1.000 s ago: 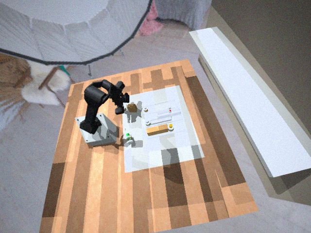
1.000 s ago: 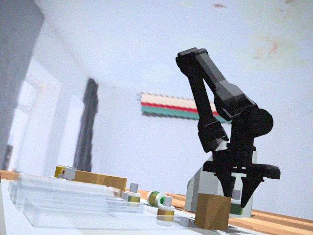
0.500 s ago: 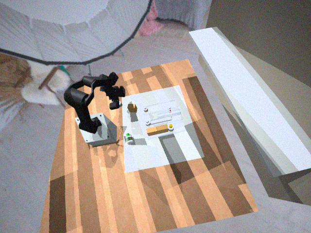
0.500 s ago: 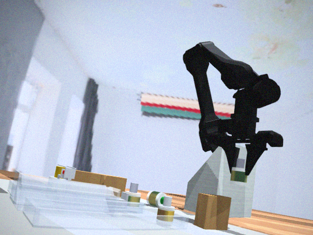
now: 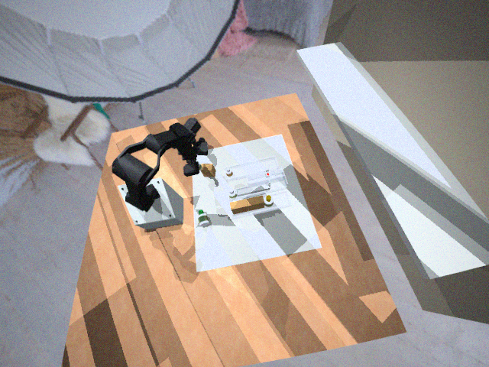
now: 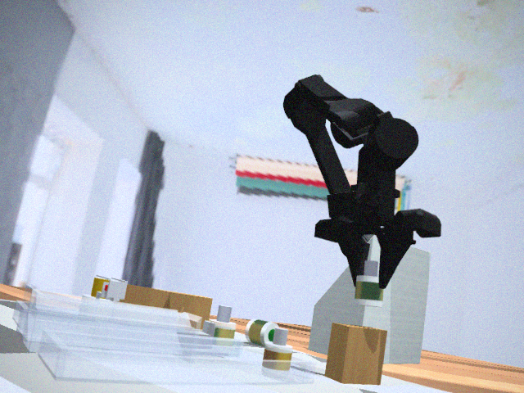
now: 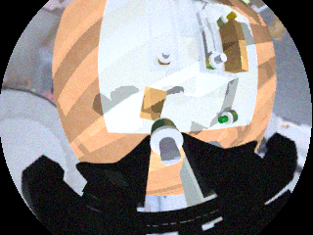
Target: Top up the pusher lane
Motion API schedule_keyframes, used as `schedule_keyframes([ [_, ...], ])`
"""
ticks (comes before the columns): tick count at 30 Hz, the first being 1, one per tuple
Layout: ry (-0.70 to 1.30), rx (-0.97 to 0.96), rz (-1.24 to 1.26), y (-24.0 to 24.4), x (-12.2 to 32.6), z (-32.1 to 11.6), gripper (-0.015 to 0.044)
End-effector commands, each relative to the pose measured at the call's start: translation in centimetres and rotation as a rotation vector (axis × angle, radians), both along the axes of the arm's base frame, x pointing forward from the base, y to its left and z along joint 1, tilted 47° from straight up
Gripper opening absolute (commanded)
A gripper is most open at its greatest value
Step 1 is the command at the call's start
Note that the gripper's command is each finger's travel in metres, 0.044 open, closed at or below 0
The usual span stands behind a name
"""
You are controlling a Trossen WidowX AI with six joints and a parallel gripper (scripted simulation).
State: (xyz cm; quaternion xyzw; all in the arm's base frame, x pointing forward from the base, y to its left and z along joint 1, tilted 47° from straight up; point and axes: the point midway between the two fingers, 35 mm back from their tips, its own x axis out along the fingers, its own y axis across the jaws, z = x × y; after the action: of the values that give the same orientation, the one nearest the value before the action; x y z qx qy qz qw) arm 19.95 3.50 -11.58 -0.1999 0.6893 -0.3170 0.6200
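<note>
From up here over the desk (image 5: 237, 308), I see the black pincer (image 5: 197, 158) (image 6: 369, 284) (image 7: 164, 136) beside the short wooden block (image 5: 207, 170) (image 6: 356, 355) (image 7: 154, 103), at one edge of a white mat (image 5: 257, 241) (image 7: 122, 54). What it pinches I can't make out clearly from this side. The clear lanes (image 5: 286, 180) (image 6: 147, 368) (image 7: 182, 34) stand on the mat, with a long wooden block (image 5: 247, 204) (image 6: 169, 299) (image 7: 234, 46) alongside. A green-capped jar (image 5: 203, 219) (image 6: 259, 332) (image 7: 229, 117) lies nearer the arm's base.

Looking from the side, there it is: the pincer is closed on a grey-capped jar (image 6: 369, 289) (image 7: 166, 140) with a green and gold band, held upright above the level of the short block's top, outside the lanes. Two more grey-capped jars stand by the lanes' near end, one banded green and gold, the other brown.

Down the wrist, the held jar sits between both fingertips, its cap towards me. The short block is just beyond it; the lanes are farther off.
</note>
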Motion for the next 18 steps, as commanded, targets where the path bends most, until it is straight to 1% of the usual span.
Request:
schedule_keyframes([
  [1, -0.015, 0.011, 0.011, -1.3, 1.7, 0.8, 0.0000],
  [18, -0.019, -0.009, 0.017, -8.7, 5.9, 4.1, 0.0000],
])
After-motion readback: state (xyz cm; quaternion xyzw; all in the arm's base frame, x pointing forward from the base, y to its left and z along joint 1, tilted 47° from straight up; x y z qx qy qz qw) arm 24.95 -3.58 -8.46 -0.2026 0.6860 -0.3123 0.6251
